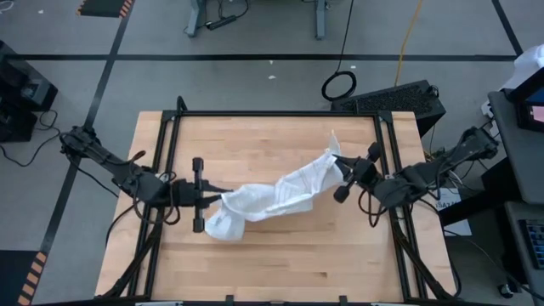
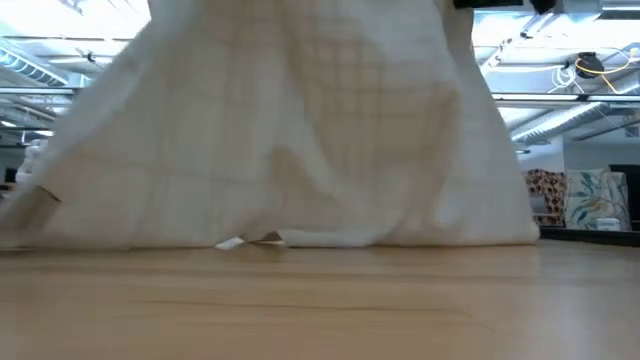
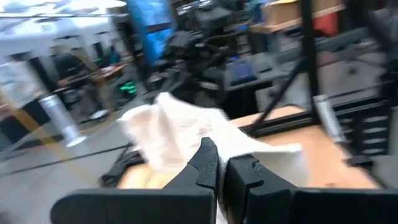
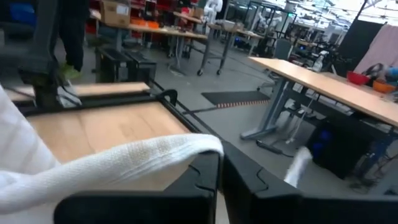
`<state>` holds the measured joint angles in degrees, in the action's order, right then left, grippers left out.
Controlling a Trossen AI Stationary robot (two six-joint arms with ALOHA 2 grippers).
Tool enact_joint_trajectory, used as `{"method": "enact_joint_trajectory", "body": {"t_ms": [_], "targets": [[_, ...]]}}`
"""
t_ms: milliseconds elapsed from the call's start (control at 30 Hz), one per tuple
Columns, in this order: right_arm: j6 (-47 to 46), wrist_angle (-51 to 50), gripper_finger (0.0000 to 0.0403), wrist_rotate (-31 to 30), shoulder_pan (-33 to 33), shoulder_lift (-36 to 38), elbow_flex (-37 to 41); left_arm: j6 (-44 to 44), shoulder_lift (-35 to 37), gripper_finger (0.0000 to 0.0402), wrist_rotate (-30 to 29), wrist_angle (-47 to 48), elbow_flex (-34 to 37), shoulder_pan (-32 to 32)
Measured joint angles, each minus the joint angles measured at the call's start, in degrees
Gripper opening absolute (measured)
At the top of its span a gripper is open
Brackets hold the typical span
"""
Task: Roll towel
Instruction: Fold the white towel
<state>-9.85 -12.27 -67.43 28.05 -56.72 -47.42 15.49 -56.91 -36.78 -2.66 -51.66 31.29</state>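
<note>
Towel point(image 1: 276, 197) is strung diagonally across the table point(image 1: 280, 263) between both claws, bunched and twisted, not flat. Left gripper point(image 1: 219, 198) is clamped on the towel's near-left end, fingers pinched together with cloth coming out right at the tips; a loose wad of fabric droops just below that grip onto the wood. Right gripper point(image 1: 338, 161) is closed on the far-right end, where a corner of cloth sticks up past the fingers. From the left wrist camera the left gripper point(image 3: 222, 169) has both fingers pressed side by side with white cloth heaped right ahead of them. From the right wrist camera the right gripper point(image 4: 221, 171) is likewise shut, a rolled fold of towel point(image 4: 124, 163) draped over and across its fingertips. At table level the towel point(image 2: 290, 130) hangs like a curtain filling most of the view, lower edge resting on the wood, fine grid lines visible. Surface is light butcher-block wood in a black metal frame point(image 1: 272, 113). Around it: grey floor with black tape lines, a coiled cable point(image 1: 339, 85), other workbenches point(image 4: 323, 84) and shelving farther back.
</note>
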Motion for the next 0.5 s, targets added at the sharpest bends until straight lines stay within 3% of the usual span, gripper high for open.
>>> {"method": "enact_joint_trajectory", "body": {"t_ms": [133,500], "targets": [[-2.8,-3.6,0.0008,0.4,0.1,-3.1,0.0,-0.3,0.4,0.0008,-6.7,3.6,0.0,-0.8],[-23.1,-18.6,0.0011,7.3,0.0,-15.6,0.0,-14.9,0.4,0.0008,-7.4,17.0,2.0,-7.0]]}}
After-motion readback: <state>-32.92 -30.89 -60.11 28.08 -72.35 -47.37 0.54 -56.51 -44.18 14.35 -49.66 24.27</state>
